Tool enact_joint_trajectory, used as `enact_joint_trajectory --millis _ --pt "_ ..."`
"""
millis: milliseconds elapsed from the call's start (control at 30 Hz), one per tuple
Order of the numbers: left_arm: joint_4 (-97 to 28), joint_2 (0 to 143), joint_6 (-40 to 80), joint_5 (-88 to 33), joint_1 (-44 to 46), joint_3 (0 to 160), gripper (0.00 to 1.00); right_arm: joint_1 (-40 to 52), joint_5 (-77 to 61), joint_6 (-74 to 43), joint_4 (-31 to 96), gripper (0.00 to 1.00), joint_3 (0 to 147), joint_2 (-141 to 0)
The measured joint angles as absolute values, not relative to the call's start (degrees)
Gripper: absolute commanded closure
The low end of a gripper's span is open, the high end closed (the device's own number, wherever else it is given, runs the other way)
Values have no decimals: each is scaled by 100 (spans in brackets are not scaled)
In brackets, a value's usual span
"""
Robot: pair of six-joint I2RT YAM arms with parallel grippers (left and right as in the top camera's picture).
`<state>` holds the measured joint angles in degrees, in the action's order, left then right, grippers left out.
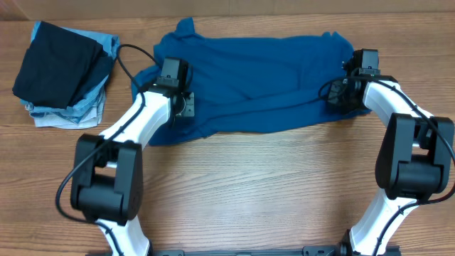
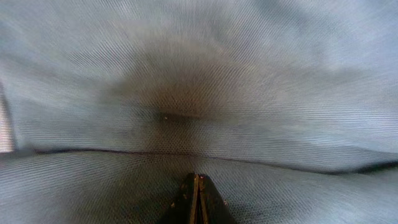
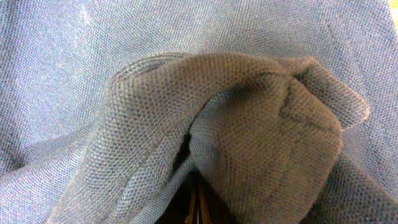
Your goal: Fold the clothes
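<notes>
A blue shirt [image 1: 256, 78] lies spread across the far middle of the table, partly folded lengthwise. My left gripper [image 1: 181, 107] sits at the shirt's left end; in the left wrist view its jaws [image 2: 197, 186] are pressed together on the blue fabric [image 2: 199, 74], which fills the frame. My right gripper [image 1: 340, 96] sits at the shirt's right end; in the right wrist view its jaws [image 3: 198, 208] are closed under a bunched fold of the fabric [image 3: 249, 124].
A stack of folded clothes [image 1: 64, 71], dark navy on top of light blue pieces, lies at the far left. A black cable [image 1: 131, 53] runs by the left arm. Bare wooden table [image 1: 256, 192] lies in front of the shirt.
</notes>
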<state>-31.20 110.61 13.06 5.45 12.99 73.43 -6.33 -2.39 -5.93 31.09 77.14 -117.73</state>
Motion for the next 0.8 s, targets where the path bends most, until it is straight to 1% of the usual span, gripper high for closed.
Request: enact_joint_trajectory --millis 67,233,300,433,633,667,733,800 --pt "-3103 11443 1306 550 1299 7343 96 -633 -222 -569 3107 96 7714 -11773" --pt "-3089 11456 1306 552 1299 7349 96 -628 401 -172 2906 96 7714 -11775" --pt "-3087 11456 1306 563 1299 7349 96 -628 832 45 2493 96 7708 -11782" --pt "-3116 11456 1306 515 1249 7356 96 -628 1155 266 1549 96 7693 -11793" --pt "-3199 11456 1306 410 1015 7376 96 -628 1649 517 628 96 7703 -11795" --pt "-3208 11456 1306 410 954 7378 96 -631 1879 530 794 96 7804 -11795" --pt "-3212 11456 1306 410 904 7382 96 -633 2161 375 2196 96 8331 -11738" --pt "-3214 11461 1306 410 899 7387 96 -633 2010 193 3857 96 8844 -11491"
